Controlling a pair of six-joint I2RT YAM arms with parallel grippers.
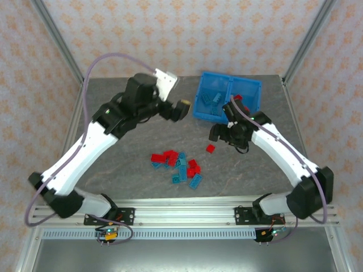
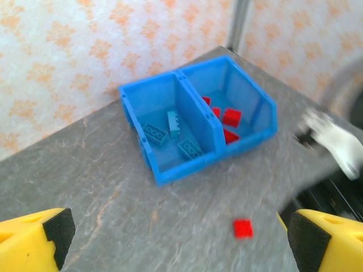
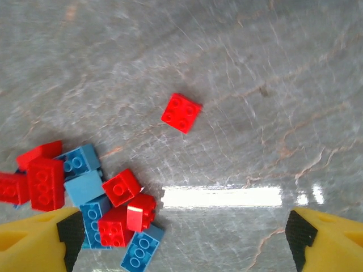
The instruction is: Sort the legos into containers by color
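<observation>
The blue bin (image 1: 199, 110) stands at the back of the table. Its left compartment holds three teal bricks (image 2: 170, 133); its right compartment holds several red bricks (image 2: 229, 119). A mixed pile of red and teal legos (image 1: 178, 164) lies mid-table, and its edge shows in the right wrist view (image 3: 85, 198). One red brick (image 1: 210, 148) (image 2: 243, 228) (image 3: 181, 113) lies apart, between pile and bin. My left gripper (image 1: 182, 109) (image 2: 176, 241) hangs open left of the bin, holding nothing. My right gripper (image 1: 217, 134) (image 3: 181, 241) is open above the table beside the lone red brick.
The grey stone-patterned table (image 1: 130, 164) ends at an aluminium rail (image 1: 181, 218) at the near edge. Slanted frame posts (image 1: 309, 39) and papered walls close the back. My right arm (image 2: 334, 141) shows blurred at the right of the left wrist view.
</observation>
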